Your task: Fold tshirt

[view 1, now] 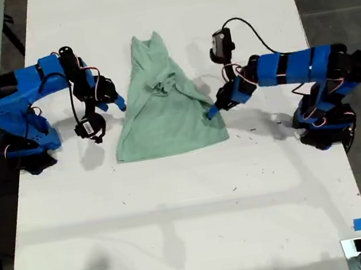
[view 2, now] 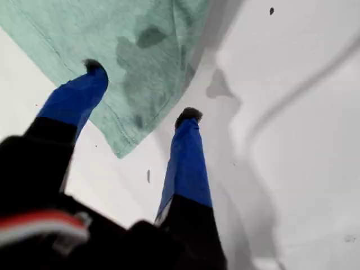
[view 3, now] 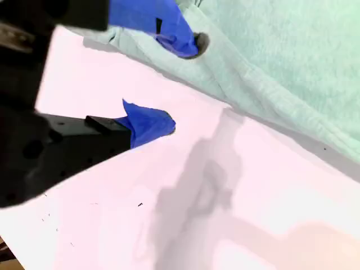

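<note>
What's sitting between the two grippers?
Only the tshirt, partly bunched, lies between my first gripper and my second gripper; the exterior view shows it.

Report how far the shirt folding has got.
Done: the pale mint-green cloth t-shirt lies on the white table, its upper part already bunched inward. In hand: my first pincer straddles a hem corner and my second pincer a side edge, both open. Left: grasping and the neat folds.
</note>
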